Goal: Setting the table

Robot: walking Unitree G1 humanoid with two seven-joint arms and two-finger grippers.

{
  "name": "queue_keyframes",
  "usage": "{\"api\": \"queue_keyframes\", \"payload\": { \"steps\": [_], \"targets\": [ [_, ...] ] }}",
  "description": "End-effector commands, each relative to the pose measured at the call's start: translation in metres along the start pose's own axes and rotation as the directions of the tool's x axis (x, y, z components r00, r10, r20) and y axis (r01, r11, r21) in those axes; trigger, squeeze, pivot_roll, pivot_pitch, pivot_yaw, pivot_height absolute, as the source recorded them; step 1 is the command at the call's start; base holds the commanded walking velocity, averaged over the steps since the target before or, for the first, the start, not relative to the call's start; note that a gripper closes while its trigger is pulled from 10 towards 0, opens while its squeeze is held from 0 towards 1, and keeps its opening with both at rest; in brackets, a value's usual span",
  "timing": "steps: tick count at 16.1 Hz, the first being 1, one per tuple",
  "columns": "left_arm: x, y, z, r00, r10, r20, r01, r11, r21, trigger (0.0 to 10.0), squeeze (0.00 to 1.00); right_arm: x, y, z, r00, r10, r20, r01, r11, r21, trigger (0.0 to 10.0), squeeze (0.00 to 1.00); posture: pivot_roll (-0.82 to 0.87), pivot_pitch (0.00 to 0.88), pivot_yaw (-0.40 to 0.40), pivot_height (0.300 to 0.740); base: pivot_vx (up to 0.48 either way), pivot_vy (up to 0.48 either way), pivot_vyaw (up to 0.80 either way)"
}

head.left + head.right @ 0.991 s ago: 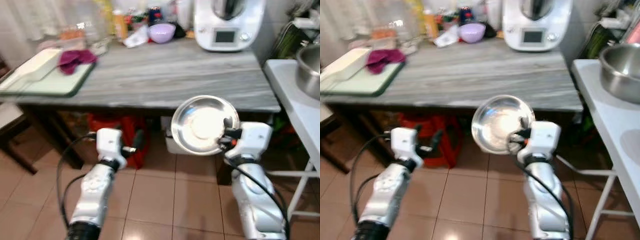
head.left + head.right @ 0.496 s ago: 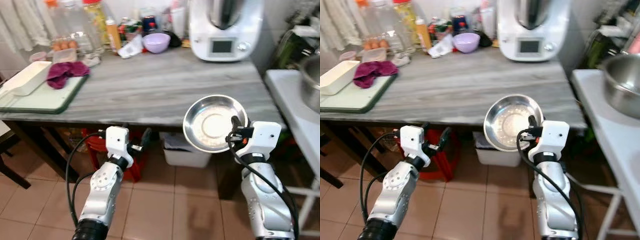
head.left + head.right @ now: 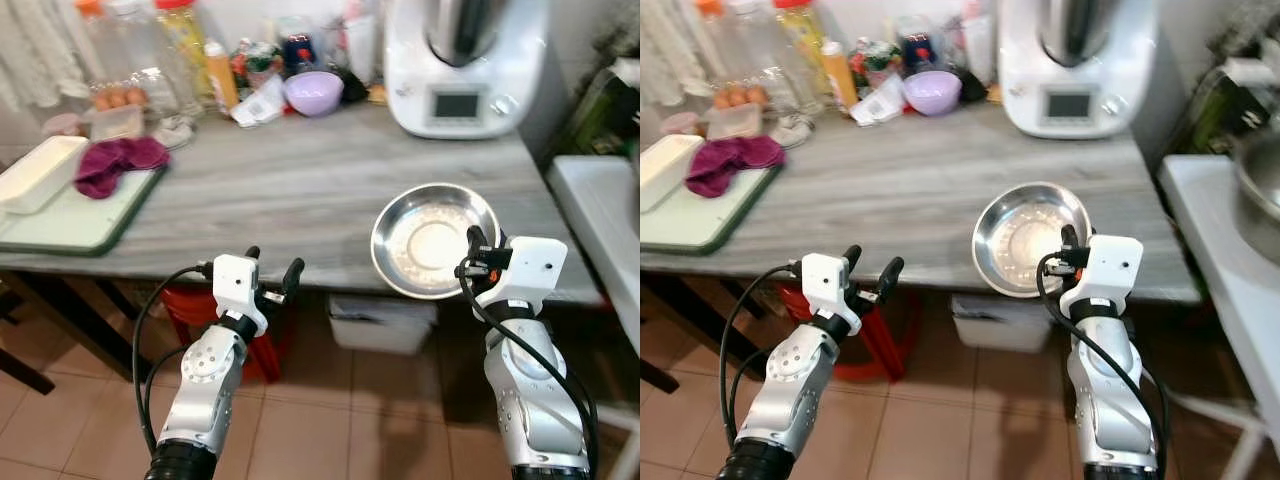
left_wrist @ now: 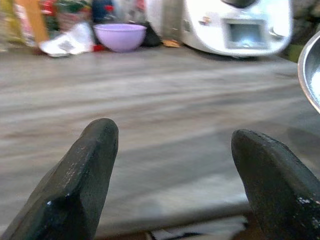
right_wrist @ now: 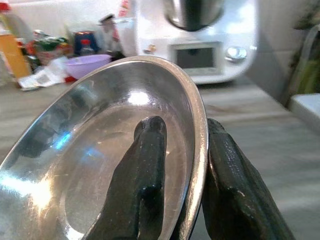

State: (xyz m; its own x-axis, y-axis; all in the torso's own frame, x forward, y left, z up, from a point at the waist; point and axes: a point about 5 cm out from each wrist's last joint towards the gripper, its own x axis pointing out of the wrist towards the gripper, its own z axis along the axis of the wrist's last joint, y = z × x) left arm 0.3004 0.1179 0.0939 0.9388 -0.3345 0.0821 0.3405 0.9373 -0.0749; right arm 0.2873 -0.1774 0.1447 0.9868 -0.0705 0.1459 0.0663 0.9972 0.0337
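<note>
right gripper (image 5: 182, 165) pinches the steel plate (image 3: 433, 240) rim (tilted), left gripper (image 3: 870, 274) spread wide.

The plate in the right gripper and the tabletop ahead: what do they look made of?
The plate, shut in the right gripper, looks like polished metal, likely stainless steel: mirror glare, and the wrist view shows reflections across its thin rim. The tabletop shows grey streaked veining with a dull sheen; it could be stone or a printed laminate, which the pictures cannot settle.
</note>
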Motion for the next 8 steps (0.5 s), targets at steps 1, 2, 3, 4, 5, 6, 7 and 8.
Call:
{"api": "queue_keyframes", "payload": {
  "steps": [1, 2, 3, 4, 5, 6, 7, 8],
  "targets": [
    [-0.003, 0.011, 0.001, 1.000, 0.030, -0.005, -0.030, 0.999, 0.023, 10.0, 0.00, 0.001, 0.010, 0.004, 0.999, 0.032, 0.020, -0.033, 0.999, 0.018, 10.0, 0.00, -0.15, 0.077, 0.080, 0.740, 0.371, 0.000, 0.00],
    [-0.003, 0.010, 0.001, 1.000, 0.030, -0.005, -0.030, 0.999, 0.022, 10.0, 0.00, 0.001, 0.010, 0.004, 0.999, 0.032, 0.021, -0.032, 0.999, 0.018, 10.0, 0.00, -0.15, 0.077, 0.080, 0.740, 0.371, 0.000, 0.00],
    [-0.003, 0.010, 0.001, 1.000, 0.029, -0.005, -0.028, 0.999, 0.022, 10.0, 0.00, 0.002, 0.010, 0.005, 0.999, 0.032, 0.025, -0.032, 0.999, 0.019, 10.0, 0.00, -0.16, 0.076, 0.080, 0.740, 0.368, 0.000, 0.00],
    [-0.003, 0.011, 0.001, 0.999, 0.032, -0.006, -0.032, 0.999, 0.023, 10.0, 0.00, 0.003, 0.010, 0.005, 0.999, 0.032, 0.027, -0.033, 0.999, 0.020, 10.0, 0.00, -0.16, 0.077, 0.079, 0.740, 0.345, 0.000, 0.00],
    [-0.005, 0.014, 0.001, 0.999, 0.050, -0.004, -0.050, 0.998, 0.032, 10.0, 0.00, 0.004, 0.009, 0.005, 0.999, 0.032, 0.026, -0.033, 0.999, 0.022, 10.0, 0.00, -0.16, 0.077, 0.079, 0.740, 0.000, 0.000, 0.00],
    [-0.007, 0.016, 0.002, 0.999, 0.050, 0.001, -0.050, 0.998, 0.035, 10.0, 0.00, 0.005, 0.009, 0.005, 0.999, 0.033, 0.025, -0.034, 0.999, 0.024, 10.0, 0.00, -0.16, 0.077, 0.079, 0.740, 0.000, 0.000, 0.00],
    [-0.012, 0.018, 0.002, 0.999, 0.049, 0.007, -0.050, 0.997, 0.054, 10.0, 0.00, 0.007, 0.009, 0.006, 0.999, 0.028, 0.024, -0.028, 1.000, 0.009, 10.0, 0.00, -0.15, 0.076, 0.077, 0.740, 0.000, 0.000, 0.00],
    [-0.018, 0.021, 0.002, 0.999, 0.048, 0.003, -0.048, 0.996, 0.073, 10.0, 0.00, 0.008, 0.010, 0.006, 0.999, 0.044, 0.025, -0.044, 0.999, 0.013, 10.0, 0.00, -0.15, 0.076, 0.077, 0.740, 0.000, 0.000, 0.00]
  ]
}}
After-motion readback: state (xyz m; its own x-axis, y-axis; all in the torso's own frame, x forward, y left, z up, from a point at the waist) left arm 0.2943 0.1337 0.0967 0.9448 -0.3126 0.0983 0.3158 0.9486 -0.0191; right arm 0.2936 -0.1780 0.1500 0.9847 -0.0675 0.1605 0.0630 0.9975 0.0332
